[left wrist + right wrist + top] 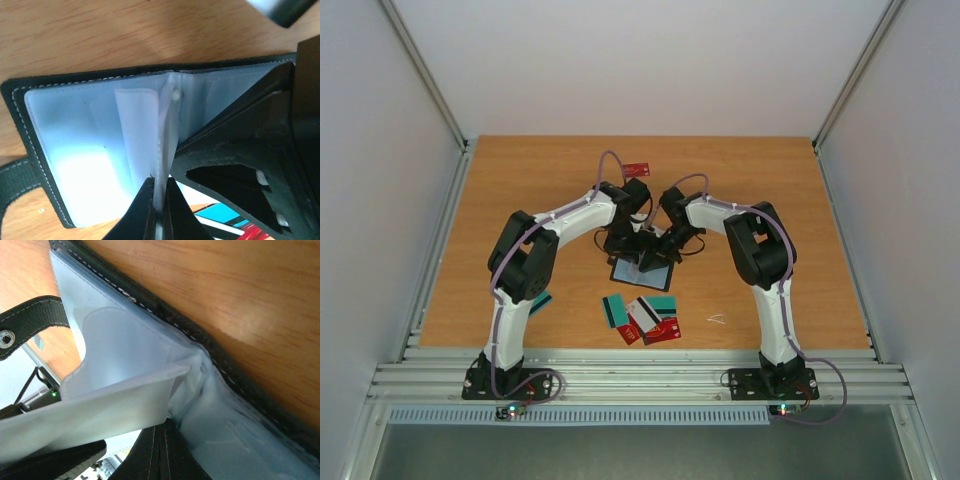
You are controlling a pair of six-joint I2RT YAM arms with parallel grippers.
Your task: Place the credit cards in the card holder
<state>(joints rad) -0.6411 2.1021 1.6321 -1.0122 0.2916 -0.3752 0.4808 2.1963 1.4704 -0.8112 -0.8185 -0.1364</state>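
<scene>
Card holder open mid-tabletop, left jaws clamping its inner sleeve, right jaws closed alongside; credit cards lie toward the near edge.

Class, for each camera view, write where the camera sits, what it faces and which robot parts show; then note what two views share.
Top external: above and behind the bases, looking down at the table; left arm and right arm show.
Left wrist: on the left arm, facing the open card holder; left gripper pinches a sleeve.
Right wrist: close over the card holder; right gripper shut at a sleeve.
Shared: both wrist views show the card holder's pale inside.
</scene>
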